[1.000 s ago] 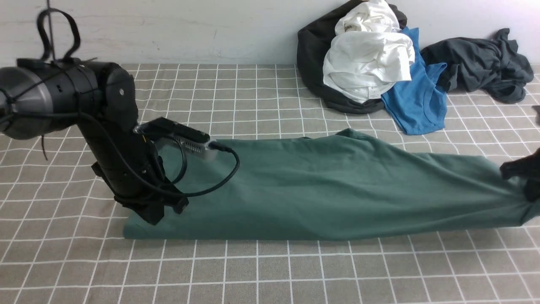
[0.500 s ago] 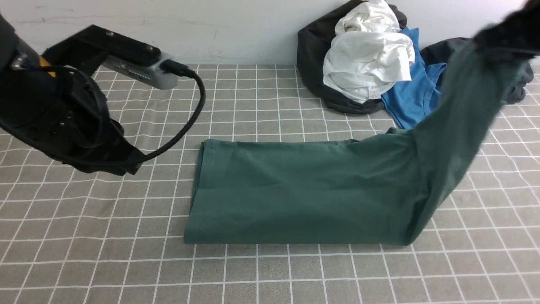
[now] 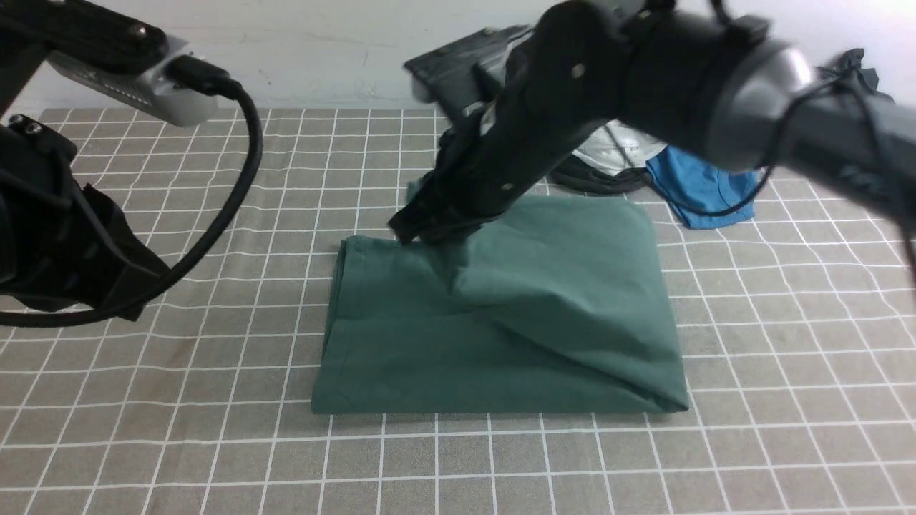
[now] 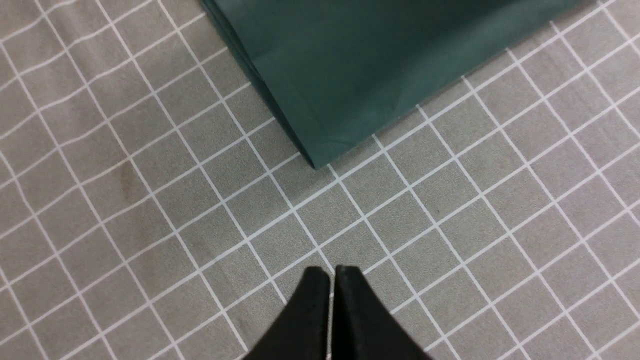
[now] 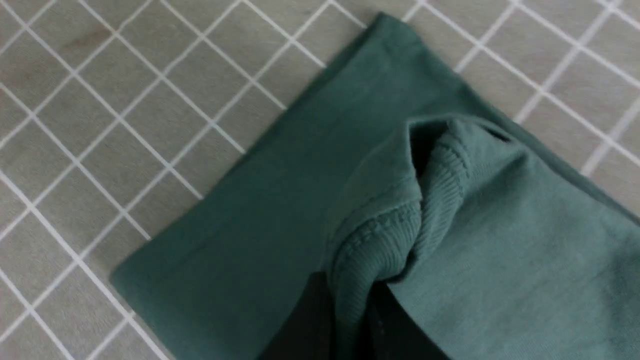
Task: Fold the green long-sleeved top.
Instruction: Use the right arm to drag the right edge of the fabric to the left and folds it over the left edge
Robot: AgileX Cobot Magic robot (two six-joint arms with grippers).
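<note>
**Front view:** green top (image 3: 501, 322) lies mid-desk, a bit nearer the front edge than the far one, as a squat multi-layer block. The desk (image 3: 501, 465) has a grey checked cover. R arm reaches in from the right edge. R gripper (image 3: 418, 225) is held up over the block's left part w/ the end of the upper layer pinched in it. That layer is doubled over from the right side but sits skewed: a diagonal ridge runs from the gripper twds the near-right corner, which bulges. L arm is raised over the left edge, clear of the cloth; its fingers can't be read here. Other clothes are heaped at the far edge, twds the far-right corner, incl. a white garment (image 3: 622, 146) and a blue garment (image 3: 705, 186).

**L wrist view:** L gripper (image 4: 331, 272) has its fingers pressed together w/ nothing btwn them, above bare cover. A left corner of the top, prob. the near one, is in shot and apart from the tips. Layers look neatly stacked there.

**R wrist view:** fingers are clamped on a ribbed hem of the top (collar or cuff, can't tell), bunched well above the lower layer.

**Progress, my read:**
- Done: lengthwise folds, and the crosswise fold-over mostly.
- Left: set the held end down square w/ the left side, let go, flatten the ridge. Maybe one more fold.
</note>
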